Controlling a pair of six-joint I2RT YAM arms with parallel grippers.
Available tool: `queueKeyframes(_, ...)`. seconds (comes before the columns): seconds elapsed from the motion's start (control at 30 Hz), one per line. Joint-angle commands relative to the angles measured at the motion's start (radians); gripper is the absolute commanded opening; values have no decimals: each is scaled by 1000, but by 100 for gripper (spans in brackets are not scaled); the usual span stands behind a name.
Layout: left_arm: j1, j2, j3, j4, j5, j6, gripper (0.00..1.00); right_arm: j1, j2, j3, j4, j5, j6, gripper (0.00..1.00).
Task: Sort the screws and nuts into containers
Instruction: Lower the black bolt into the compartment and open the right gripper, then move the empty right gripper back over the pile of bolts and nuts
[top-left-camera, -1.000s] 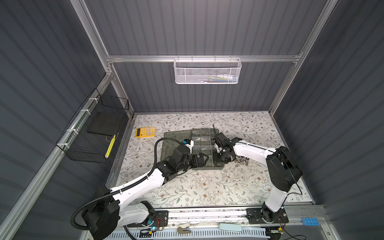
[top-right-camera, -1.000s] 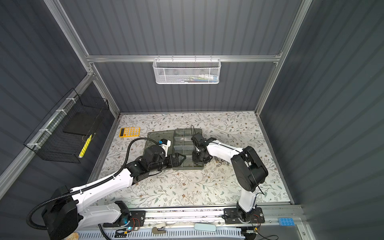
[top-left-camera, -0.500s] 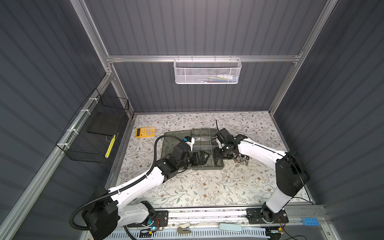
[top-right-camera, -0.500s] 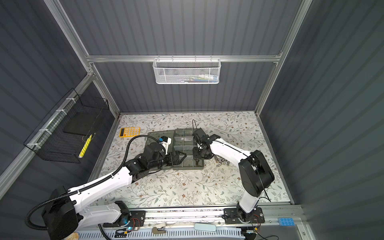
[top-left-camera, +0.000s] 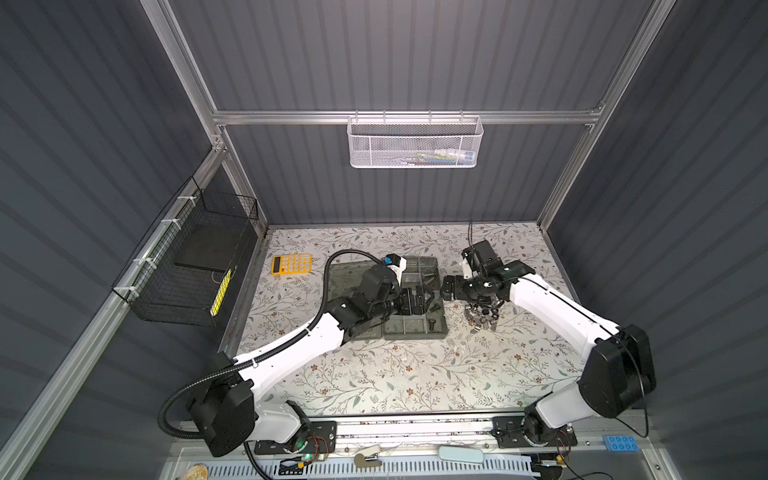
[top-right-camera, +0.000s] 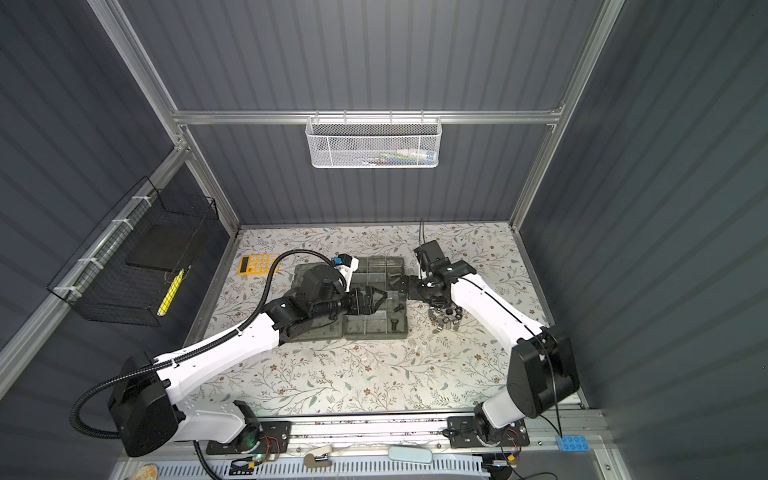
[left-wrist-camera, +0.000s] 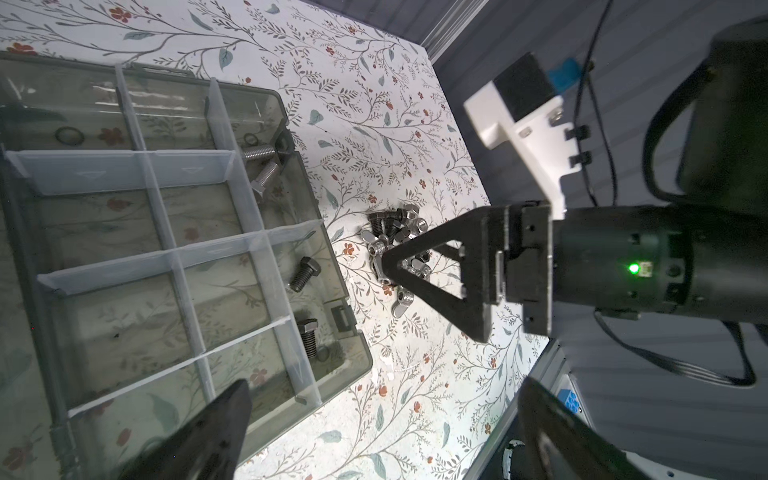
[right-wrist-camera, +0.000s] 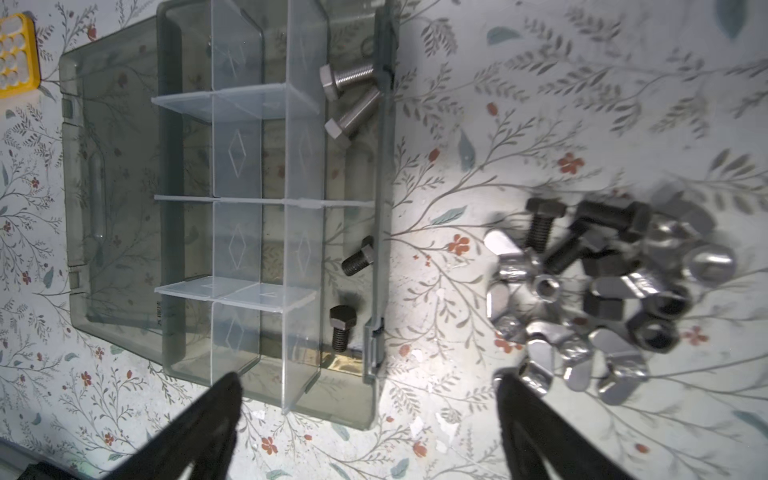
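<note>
In both top views we see a translucent grey-green case (top-left-camera: 415, 330) on a floral mat (top-left-camera: 374, 374), with a loose metal pile (top-left-camera: 482, 316) just right of it.

Left wrist: left gripper (left-wrist-camera: 384, 388) spread, empty. Clear-divider cells (left-wrist-camera: 199, 216) hold two silver screws (left-wrist-camera: 262, 166) together and two black screws (left-wrist-camera: 304, 273) in another.

Right wrist: right gripper (right-wrist-camera: 370, 384) spread, empty. We see shiny wing nuts (right-wrist-camera: 540, 286) and black hex nuts (right-wrist-camera: 656, 332) in the pile.

A robotics lab test cell (floral table cover (top-left-camera: 415, 374) notwithstanding): grey ribbed wall panels (top-left-camera: 374, 62) on aluminium framing (top-left-camera: 291, 117) fill the upper frame, and two white robot arms (top-left-camera: 291, 353) stand on a rail (top-left-camera: 415, 427) along the bottom edge.
</note>
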Motion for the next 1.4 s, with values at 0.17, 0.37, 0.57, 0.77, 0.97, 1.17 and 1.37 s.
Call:
queueKeyframes(0.17,-28,116,122,7,37,55,100,-193,-90,-103,28,-55,-2,99)
queueKeyframes(0.37,-41,208,185,27,58,62,100,-294,-15,-117,71,-103,1,99)
queueKeyframes(0.57,-45,300,246,44,89,65,100,-314,99,-75,98,-105,-7,88)
queueKeyframes(0.77,-48,361,300,49,114,67,100,-321,213,-19,105,-89,-13,74)
queueKeyframes(0.97,-48,388,319,48,125,85,100,-324,303,26,96,-41,-28,66)
queueKeyframes(1.17,-47,418,344,38,150,103,100,-326,388,79,79,-23,-40,59)
queueKeyframes(1.37,-45,440,354,29,157,120,100,-326,452,115,47,22,-58,58)
